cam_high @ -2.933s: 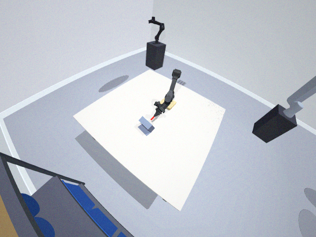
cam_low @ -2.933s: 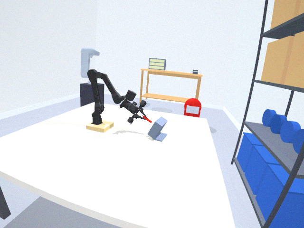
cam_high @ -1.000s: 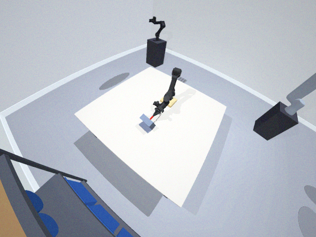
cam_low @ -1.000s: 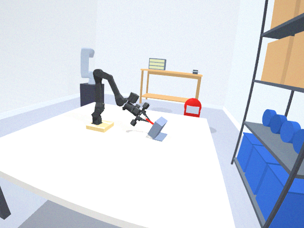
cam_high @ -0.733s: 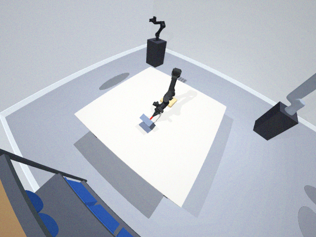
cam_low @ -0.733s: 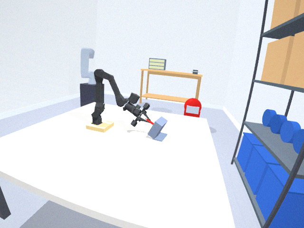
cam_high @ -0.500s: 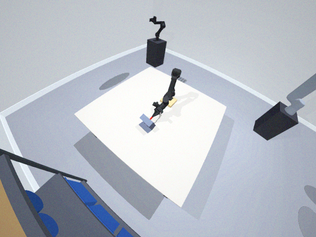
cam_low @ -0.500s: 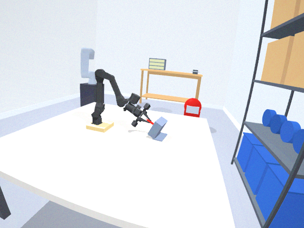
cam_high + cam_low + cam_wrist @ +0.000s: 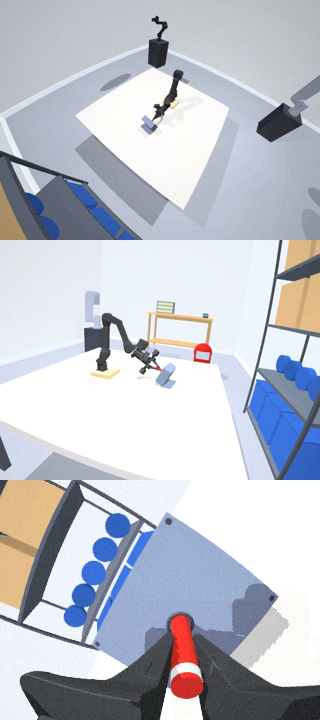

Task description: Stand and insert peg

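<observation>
1 white table (image 9: 129, 420), grey floor (image 9: 245, 167)

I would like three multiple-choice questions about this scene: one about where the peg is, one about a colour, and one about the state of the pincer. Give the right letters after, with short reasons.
1. Where is the plain end of the peg?
A. flat on the table
B. at the hole in the sloped panel
C. on the shelf

2. What colour is the peg's body?
A. red
B. green
C. yellow

3. What is the state of the pincer?
A. open wide
B. shut on nothing
C. shut on the peg

Answers:
1 B, the wrist view shows the far tip meeting the hole.
2 A, red with a white band near the pincer.
3 C, the fingers press both sides of the peg.
</observation>
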Available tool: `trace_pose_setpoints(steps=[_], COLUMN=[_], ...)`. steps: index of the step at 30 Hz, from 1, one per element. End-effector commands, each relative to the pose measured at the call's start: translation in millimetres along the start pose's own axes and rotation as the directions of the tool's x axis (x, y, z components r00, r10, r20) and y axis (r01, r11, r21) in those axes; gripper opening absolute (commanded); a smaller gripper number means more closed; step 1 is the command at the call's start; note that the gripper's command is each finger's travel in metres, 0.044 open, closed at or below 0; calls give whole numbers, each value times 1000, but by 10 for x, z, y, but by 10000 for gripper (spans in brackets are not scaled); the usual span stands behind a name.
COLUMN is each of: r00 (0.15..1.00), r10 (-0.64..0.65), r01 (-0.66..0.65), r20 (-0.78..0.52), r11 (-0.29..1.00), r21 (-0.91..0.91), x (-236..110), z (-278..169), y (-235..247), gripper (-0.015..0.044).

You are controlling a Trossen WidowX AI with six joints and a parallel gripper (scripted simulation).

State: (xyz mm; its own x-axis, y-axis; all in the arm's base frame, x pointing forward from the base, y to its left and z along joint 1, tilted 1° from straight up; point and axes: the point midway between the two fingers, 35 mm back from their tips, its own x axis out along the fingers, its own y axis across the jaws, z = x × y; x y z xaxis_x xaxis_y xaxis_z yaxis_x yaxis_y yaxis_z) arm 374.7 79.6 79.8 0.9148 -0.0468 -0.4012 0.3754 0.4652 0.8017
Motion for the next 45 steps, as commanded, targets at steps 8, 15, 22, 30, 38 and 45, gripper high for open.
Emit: trace_pose_setpoints(steps=[8, 15, 22, 30, 38, 45], r00=[1000, 1000, 1000, 1000, 1000, 1000], r10=[-2, -2, 0, 0, 0, -1], r01=[2, 2, 0, 0, 0, 1], r20=[-4, -4, 1, 1, 1, 0], r11=[1000, 1000, 1000, 1000, 1000, 1000], r21=[-7, -7, 0, 0, 0, 0], x=[71, 86, 71, 71, 62, 2], z=[-9, -11, 1, 1, 1, 0], y=[-7, -6, 4, 4, 6, 21], gripper=[0, 0, 0, 184, 394, 440])
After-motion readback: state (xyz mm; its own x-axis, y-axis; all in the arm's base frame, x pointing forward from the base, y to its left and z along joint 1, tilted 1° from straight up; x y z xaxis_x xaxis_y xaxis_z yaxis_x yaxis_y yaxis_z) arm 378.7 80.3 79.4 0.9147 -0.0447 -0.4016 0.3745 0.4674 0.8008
